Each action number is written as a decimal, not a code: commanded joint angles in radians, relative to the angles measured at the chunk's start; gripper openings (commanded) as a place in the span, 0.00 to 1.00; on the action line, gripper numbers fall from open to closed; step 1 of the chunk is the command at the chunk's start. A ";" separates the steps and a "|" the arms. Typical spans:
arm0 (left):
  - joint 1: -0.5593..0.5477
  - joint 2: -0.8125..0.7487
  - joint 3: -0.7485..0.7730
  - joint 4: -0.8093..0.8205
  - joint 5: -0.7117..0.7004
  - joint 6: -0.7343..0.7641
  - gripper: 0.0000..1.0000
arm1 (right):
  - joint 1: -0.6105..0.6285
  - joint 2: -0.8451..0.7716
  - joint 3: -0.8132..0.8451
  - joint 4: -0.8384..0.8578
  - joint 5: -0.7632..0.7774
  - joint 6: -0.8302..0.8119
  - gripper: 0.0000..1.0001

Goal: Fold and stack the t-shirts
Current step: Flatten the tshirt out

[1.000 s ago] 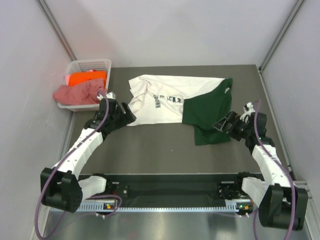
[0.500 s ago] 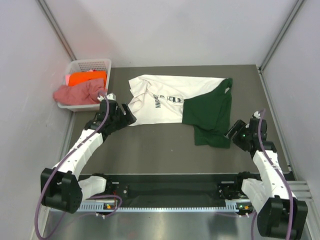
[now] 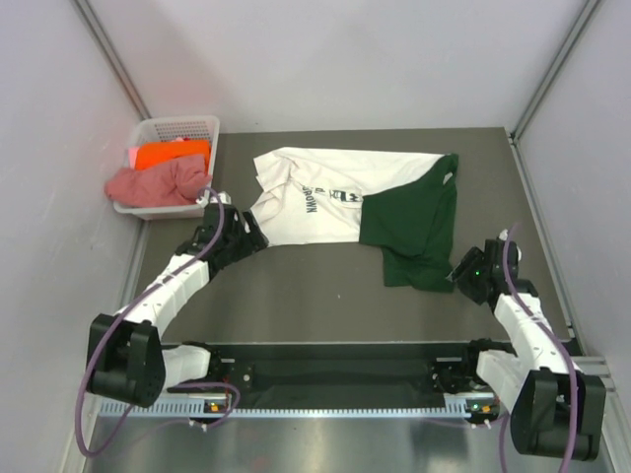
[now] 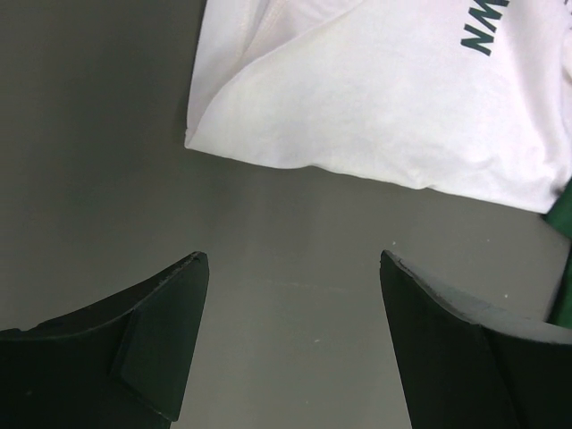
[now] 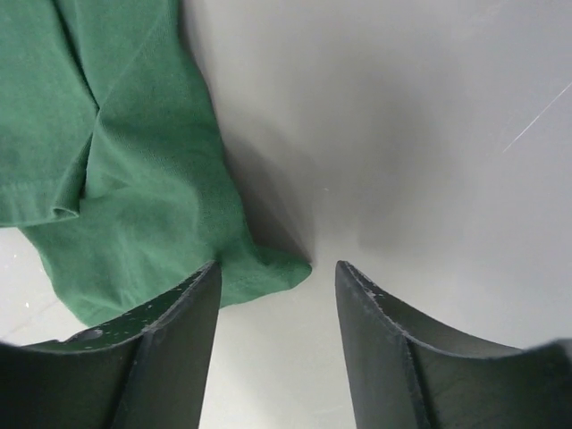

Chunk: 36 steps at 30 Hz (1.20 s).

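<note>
Shirt [image 3: 315, 202], white on the left and green on the right, lies spread across the middle of the table [image 3: 296, 286]. Nearest, the right gripper [image 5: 277, 268] is closing, still empty, with the green corner [image 5: 268, 273] just ahead between its fingers. The left gripper [image 4: 293, 268], wide open and empty too, hovers just short of the white corner [image 4: 201, 138]. Cloth like this looks light and limp and will likely sag and slide. I judge it best to pinch those corners, both layers together. Farthest, the basket [image 3: 158, 126] holds an orange shirt [image 3: 170, 155] and a pink shirt [image 3: 148, 183], crumpled.
</note>
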 commanded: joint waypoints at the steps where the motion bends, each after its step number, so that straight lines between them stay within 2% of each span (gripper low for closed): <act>1: -0.003 0.009 0.007 0.067 -0.047 -0.001 0.82 | 0.026 0.011 0.002 0.048 0.034 0.031 0.54; 3: -0.003 0.006 -0.002 0.082 -0.046 -0.001 0.82 | 0.034 0.019 -0.002 0.062 0.039 0.036 0.50; 13: -0.003 0.007 -0.045 0.122 -0.067 -0.001 0.81 | 0.092 0.131 -0.014 0.123 0.100 0.066 0.46; 15: -0.003 0.027 -0.041 0.122 -0.059 -0.001 0.81 | 0.129 0.151 -0.019 0.139 0.105 0.069 0.38; 17: -0.003 0.047 -0.036 0.119 -0.052 -0.001 0.81 | 0.132 0.160 -0.018 0.142 0.096 0.066 0.26; 18: -0.003 0.049 -0.038 0.119 -0.044 -0.001 0.81 | 0.133 0.161 -0.011 0.129 0.103 0.063 0.16; 21: -0.003 0.047 -0.059 0.129 -0.049 0.004 0.79 | 0.133 0.140 0.021 0.073 0.114 0.048 0.01; 28: -0.003 0.095 -0.059 0.138 -0.079 0.002 0.79 | 0.132 -0.042 0.085 -0.088 0.182 0.049 0.00; 32: -0.003 0.159 -0.004 0.113 -0.110 -0.004 0.79 | 0.132 -0.062 0.082 -0.096 0.171 0.045 0.00; 34: -0.003 0.197 0.031 0.104 -0.113 -0.004 0.74 | 0.132 -0.055 0.079 -0.092 0.156 0.042 0.00; 36: -0.001 0.220 0.051 0.089 -0.137 -0.005 0.73 | 0.132 -0.052 0.076 -0.087 0.150 0.043 0.00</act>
